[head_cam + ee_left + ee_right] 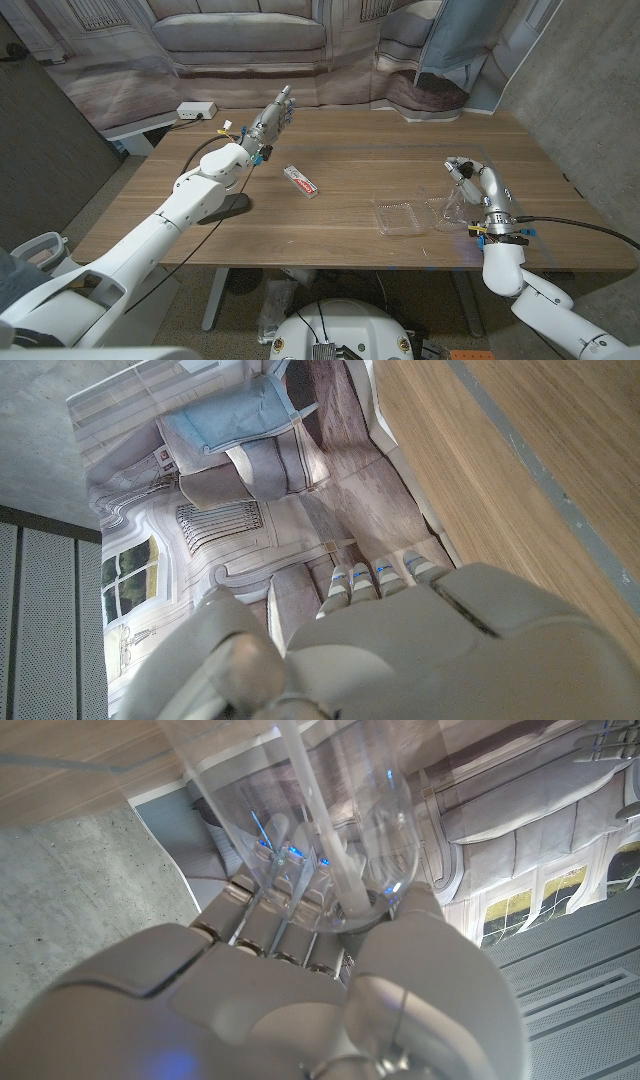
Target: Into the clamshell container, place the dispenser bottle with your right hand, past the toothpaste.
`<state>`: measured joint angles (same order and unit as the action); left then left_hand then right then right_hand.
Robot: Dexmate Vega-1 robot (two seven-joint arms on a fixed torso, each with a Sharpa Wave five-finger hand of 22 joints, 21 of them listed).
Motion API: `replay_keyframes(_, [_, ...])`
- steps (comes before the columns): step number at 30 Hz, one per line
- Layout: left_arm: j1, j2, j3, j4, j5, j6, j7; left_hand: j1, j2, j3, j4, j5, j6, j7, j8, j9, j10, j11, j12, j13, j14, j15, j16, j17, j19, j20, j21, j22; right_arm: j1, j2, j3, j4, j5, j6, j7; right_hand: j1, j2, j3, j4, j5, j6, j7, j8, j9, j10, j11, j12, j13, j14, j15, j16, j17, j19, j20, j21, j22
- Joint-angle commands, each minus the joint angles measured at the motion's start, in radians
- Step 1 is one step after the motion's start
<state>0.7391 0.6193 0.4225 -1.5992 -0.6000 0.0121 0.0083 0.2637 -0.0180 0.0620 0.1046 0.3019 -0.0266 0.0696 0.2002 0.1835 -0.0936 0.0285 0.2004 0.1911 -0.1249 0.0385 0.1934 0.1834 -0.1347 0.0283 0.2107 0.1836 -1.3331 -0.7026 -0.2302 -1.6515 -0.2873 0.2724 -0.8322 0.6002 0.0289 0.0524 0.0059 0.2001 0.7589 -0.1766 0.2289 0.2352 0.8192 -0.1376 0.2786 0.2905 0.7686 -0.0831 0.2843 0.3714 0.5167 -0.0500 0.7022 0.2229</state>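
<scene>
A: Where is the bottle (455, 200)?

B: In the right hand (478, 192), fingers closed round it, near the desk's (400, 150) right edge, long axis roughly upright.

A: And the container (412, 215)?

B: Open, just left of that hand, toward the front edge; the toothpaste (301, 182) lies farther left. The left hand (272, 118) hovers empty, fingers extended.

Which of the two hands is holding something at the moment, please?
The right hand, near the clamshell container, grips the clear dispenser bottle. The left hand is raised over the table's far side with nothing in it.
</scene>
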Motion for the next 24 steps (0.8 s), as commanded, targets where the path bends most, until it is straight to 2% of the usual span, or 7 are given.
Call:
replay_keyframes(1, [0.001, -0.002, 0.004, -0.006, 0.003, 0.003, 0.003, 0.002, 0.006, -0.007, 0.0, 0.002, 0.006, 0.004, 0.001, 0.005, -0.001, -0.004, 0.004, -0.001, -0.004, 0.0, -0.003, 0.003, 0.001, -0.001, 0.0, 0.002, -0.023, -0.013, 0.012, -0.028, 0.008, -0.029, 0.018, -0.014, -0.005, -0.008, 0.002, 0.008, -0.011, 0.0, -0.005, 0.004, -0.012, -0.003, -0.003, 0.003, -0.014, -0.058, -0.01, -0.005, -0.011, -0.039, -0.006, 0.001])
replay_keyframes(8, [0.003, 0.001, 0.005, -0.015, 0.003, 0.011, 0.008, 0.002, 0.007, -0.008, -0.001, 0.002, 0.008, 0.005, 0.001, 0.005, 0.0, -0.005, 0.004, -0.001, -0.004, 0.0, -0.003, 0.003, 0.002, 0.0, 0.0, 0.002, -0.035, -0.023, 0.018, -0.048, 0.018, -0.058, 0.043, -0.041, -0.022, -0.024, 0.009, 0.016, -0.056, 0.002, -0.02, 0.007, -0.07, 0.009, -0.018, 0.006, -0.065, -0.029, -0.043, -0.022, -0.042, -0.019, -0.019, -0.005])
replay_keyframes(12, [0.002, 0.002, 0.006, -0.015, 0.002, 0.016, 0.005, 0.002, 0.007, -0.009, -0.001, 0.001, 0.009, 0.005, 0.001, 0.005, 0.0, -0.003, 0.004, -0.001, -0.004, 0.001, -0.003, 0.003, 0.001, 0.0, 0.0, 0.002, -0.036, -0.027, 0.018, -0.052, 0.022, -0.064, 0.054, -0.064, -0.036, -0.039, 0.015, 0.028, -0.108, -0.004, -0.03, 0.011, -0.132, 0.024, -0.033, 0.007, -0.142, 0.012, -0.08, -0.041, -0.075, 0.0, -0.036, -0.009])
replay_keyframes(14, [0.0, 0.002, 0.007, -0.013, 0.002, 0.018, 0.003, 0.003, 0.007, -0.01, -0.001, 0.001, 0.011, 0.005, 0.002, 0.005, 0.0, -0.003, 0.004, -0.001, -0.004, 0.001, -0.003, 0.003, 0.001, 0.001, 0.0, 0.002, -0.035, -0.026, 0.018, -0.053, 0.023, -0.068, 0.054, -0.069, -0.039, -0.042, 0.016, 0.031, -0.126, -0.002, -0.034, 0.012, -0.15, 0.023, -0.038, 0.007, -0.162, 0.021, -0.088, -0.047, -0.086, 0.004, -0.041, -0.01])
replay_keyframes(24, [-0.014, -0.003, 0.012, 0.007, 0.0, 0.02, -0.009, 0.003, 0.008, -0.011, -0.001, 0.001, 0.011, 0.004, 0.002, 0.005, -0.002, -0.003, 0.003, -0.001, -0.004, 0.001, -0.003, 0.003, 0.0, 0.003, -0.001, 0.002, -0.038, -0.035, 0.019, -0.065, 0.032, -0.081, 0.074, -0.075, -0.044, -0.048, 0.015, 0.041, -0.181, 0.002, -0.043, 0.01, -0.205, 0.035, -0.053, 0.003, -0.209, 0.041, -0.099, -0.062, -0.118, 0.027, -0.057, -0.013])
